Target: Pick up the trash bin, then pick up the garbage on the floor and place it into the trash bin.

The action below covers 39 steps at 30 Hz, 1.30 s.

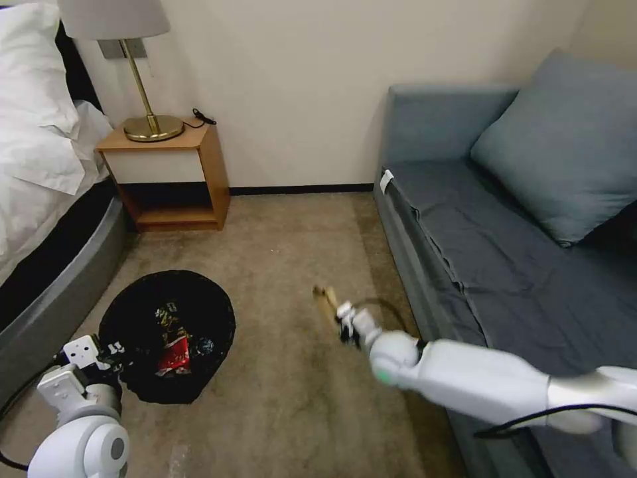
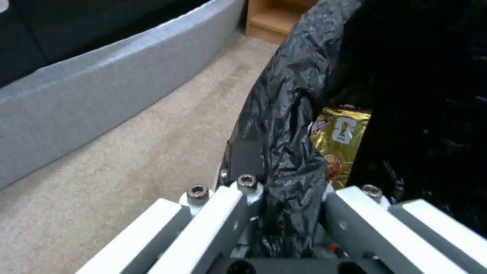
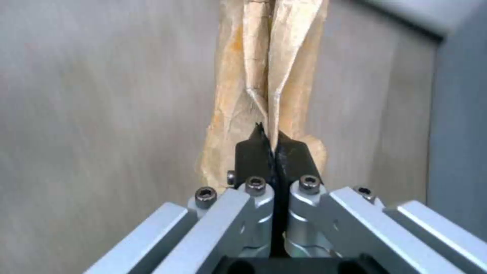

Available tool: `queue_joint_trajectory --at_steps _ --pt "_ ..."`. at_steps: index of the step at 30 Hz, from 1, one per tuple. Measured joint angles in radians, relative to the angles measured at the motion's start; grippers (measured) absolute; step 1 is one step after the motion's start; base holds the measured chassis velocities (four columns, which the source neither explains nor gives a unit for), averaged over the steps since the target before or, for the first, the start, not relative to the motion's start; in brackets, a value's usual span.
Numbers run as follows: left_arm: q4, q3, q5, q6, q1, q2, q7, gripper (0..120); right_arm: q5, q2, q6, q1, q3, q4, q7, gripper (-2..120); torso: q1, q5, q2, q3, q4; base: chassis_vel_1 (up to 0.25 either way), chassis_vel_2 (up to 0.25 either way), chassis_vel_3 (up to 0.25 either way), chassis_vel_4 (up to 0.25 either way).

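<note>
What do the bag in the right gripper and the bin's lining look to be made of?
The paper bag in the right gripper looks like thin tan paper, matte, with sharp creases. The trash bin liner, pinched by the left gripper, looks like thin black plastic film, glossy and finely wrinkled.

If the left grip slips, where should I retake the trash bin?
On its near rim, coming from above: one finger inside, one outside. The left gripper pinches the liner-covered rim that way now; the wall is thin and upright there.
</note>
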<state>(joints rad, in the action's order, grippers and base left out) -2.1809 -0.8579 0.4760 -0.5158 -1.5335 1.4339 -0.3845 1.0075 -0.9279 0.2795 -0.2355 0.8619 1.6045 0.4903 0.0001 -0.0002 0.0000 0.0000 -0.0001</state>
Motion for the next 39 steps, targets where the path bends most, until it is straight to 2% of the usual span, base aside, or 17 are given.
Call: queue_joint_trajectory --at_steps 3,5,9,10,11,12,14,16,20,27,29,30,33,35,37,38,39 --pt "0.0 0.007 0.0 -0.004 0.004 -0.001 -0.002 2 0.068 -0.022 0.003 0.03 -0.092 0.168 0.028 0 0.0 0.0002 0.0 0.0 0.0001 0.0 0.0 0.0 0.0" --pt "0.0 0.009 0.0 -0.005 0.005 -0.001 -0.002 2 0.093 -0.035 0.002 0.041 -0.103 0.21 0.035 0 0.0 0.0 0.0 0.0 0.0002 0.0 0.0 0.0 0.0" --pt "-0.001 0.018 -0.002 -0.008 0.009 0.001 -0.004 2 0.192 -0.111 -0.031 0.077 -0.074 0.301 0.068 0 0.0 0.0 0.0 0.0 0.0 0.0 0.0 0.0 0.0" --pt "-0.001 0.02 -0.002 -0.008 0.009 0.001 -0.004 2 0.203 -0.131 -0.04 0.081 -0.058 0.305 0.073 0 0.0 -0.0002 0.0 0.0 0.0 0.0 0.0 0.0 0.0" --pt "-0.005 0.025 -0.003 -0.009 0.01 0.003 -0.003 2 0.22 -0.183 -0.056 0.087 -0.013 0.304 0.081 0 0.0 0.0001 0.0 0.0 0.0004 0.0 0.0 0.0 0.0" --pt "-0.005 0.025 -0.003 -0.009 0.01 0.003 -0.003 2 0.22 -0.183 -0.056 0.087 -0.013 0.304 0.081 0 0.0 0.0001 0.0 0.0 0.0004 0.0 0.0 0.0 0.0" --pt "-0.01 0.03 -0.005 -0.01 0.01 0.005 -0.005 2 0.222 -0.267 -0.078 0.091 0.065 0.27 0.086 0 0.0 -0.0001 0.0 0.0 0.0005 0.0 0.0 0.0 0.0" --pt "-0.018 0.032 -0.005 -0.013 0.009 0.006 -0.005 2 0.21 -0.32 -0.089 0.091 0.13 0.227 0.089 0 0.0 -0.0002 0.0 0.0 0.0005 0.0 0.0 0.0 0.0" --pt "-0.028 0.034 -0.006 -0.018 0.008 0.006 -0.007 2 0.191 -0.352 -0.094 0.086 0.188 0.187 0.091 0 0.0 -0.0001 0.0 0.0 0.0002 0.0 0.0 0.0 0.0" --pt "-0.032 0.037 -0.005 -0.021 0.009 0.009 -0.008 2 0.163 -0.356 -0.082 0.073 0.215 0.171 0.091 1 0.0 0.0 0.0 0.0 0.0001 0.0 0.0 0.0 0.0" --pt "-0.03 0.04 -0.007 -0.021 0.011 0.011 -0.008 2 0.158 -0.359 -0.08 0.069 0.216 0.169 0.091 8 0.0 0.0002 0.0 0.0 0.0001 0.0 0.0 0.0 0.0" --pt "-0.03 0.04 -0.007 -0.021 0.011 0.011 -0.008 2 0.158 -0.359 -0.08 0.069 0.216 0.169 0.091 8 0.0 0.0002 0.0 0.0 0.0001 0.0 0.0 0.0 0.0" --pt "-0.029 0.046 -0.01 -0.021 0.013 0.014 -0.008 2 0.151 -0.363 -0.079 0.063 0.216 0.16 0.091 23 0.0 0.0002 0.0 0.0 0.0001 0.0 0.0 0.0 0.0" --pt "-0.029 0.048 -0.012 -0.021 0.013 0.016 -0.009 2 0.148 -0.364 -0.079 0.061 0.215 0.159 0.091 27 0.0 0.0002 0.0 0.0 0.0001 0.0 0.0 0.0 0.0" --pt "-0.029 0.052 -0.015 -0.021 0.013 0.018 -0.009 2 0.145 -0.364 -0.079 0.059 0.209 0.158 0.09 37 0.0 0.0002 0.0 0.0 0.0001 0.0 0.0 0.0 0.0" --pt "-0.029 0.052 -0.015 -0.021 0.013 0.018 -0.009 2 0.145 -0.364 -0.079 0.059 0.209 0.158 0.09 37 0.0 0.0002 0.0 0.0 0.0001 0.0 0.0 0.0 0.0" --pt "-0.029 0.053 -0.017 -0.021 0.012 0.019 -0.009 2 0.14 -0.362 -0.079 0.059 0.204 0.158 0.09 44 0.0 0.0002 0.0 0.0 0.0001 0.0 0.0 0.0 0.0"
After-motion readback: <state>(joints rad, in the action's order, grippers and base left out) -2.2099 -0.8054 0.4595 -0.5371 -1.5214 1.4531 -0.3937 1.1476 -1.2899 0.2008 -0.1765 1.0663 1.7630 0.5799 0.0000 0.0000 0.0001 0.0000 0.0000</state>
